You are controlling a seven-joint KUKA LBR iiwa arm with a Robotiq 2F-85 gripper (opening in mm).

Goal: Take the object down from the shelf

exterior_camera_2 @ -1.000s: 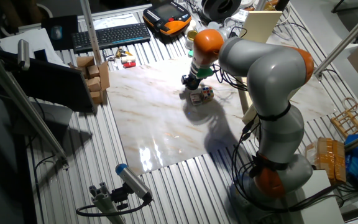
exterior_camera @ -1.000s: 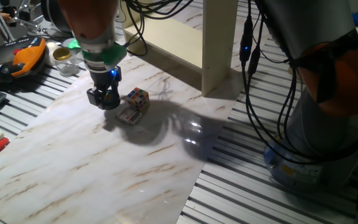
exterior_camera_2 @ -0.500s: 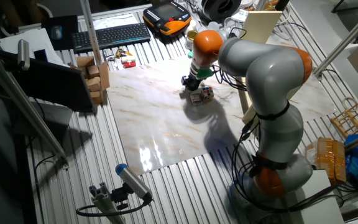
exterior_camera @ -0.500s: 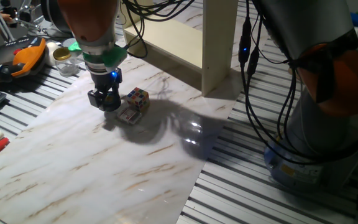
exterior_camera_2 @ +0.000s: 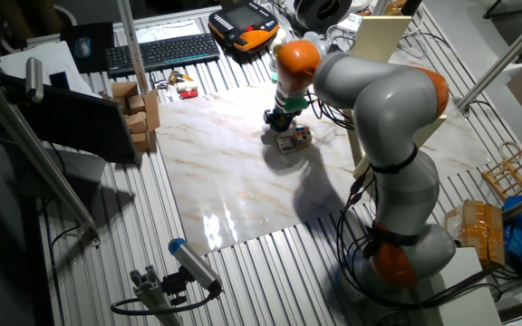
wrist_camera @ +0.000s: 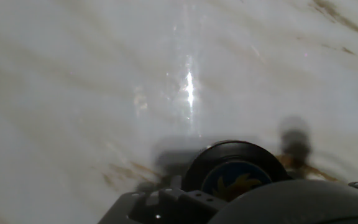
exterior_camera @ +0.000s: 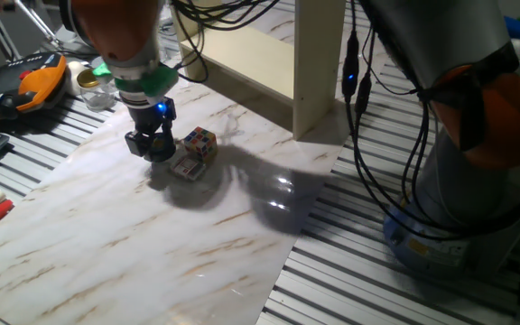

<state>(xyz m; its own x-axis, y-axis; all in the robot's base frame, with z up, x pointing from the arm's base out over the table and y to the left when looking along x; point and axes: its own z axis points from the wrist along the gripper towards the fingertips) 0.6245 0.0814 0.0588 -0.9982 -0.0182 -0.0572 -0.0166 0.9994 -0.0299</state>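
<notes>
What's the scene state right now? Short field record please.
surface: marble-patterned board
shelf: pale wooden unit at the board's far edge
gripper: low over the board, just beside the items; open or shut unclear
items on board: multicoloured cube and small flat box, close together
hand view: blurred, shows marble, the gripper and a round black object
off-board: orange pendant, keyboard

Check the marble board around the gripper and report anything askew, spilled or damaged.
Nothing spilled or broken. The colourful puzzle cube sits on the marble board, touching a small flat packet. The gripper hangs low just beside them. The shelf stands upright behind them.
</notes>
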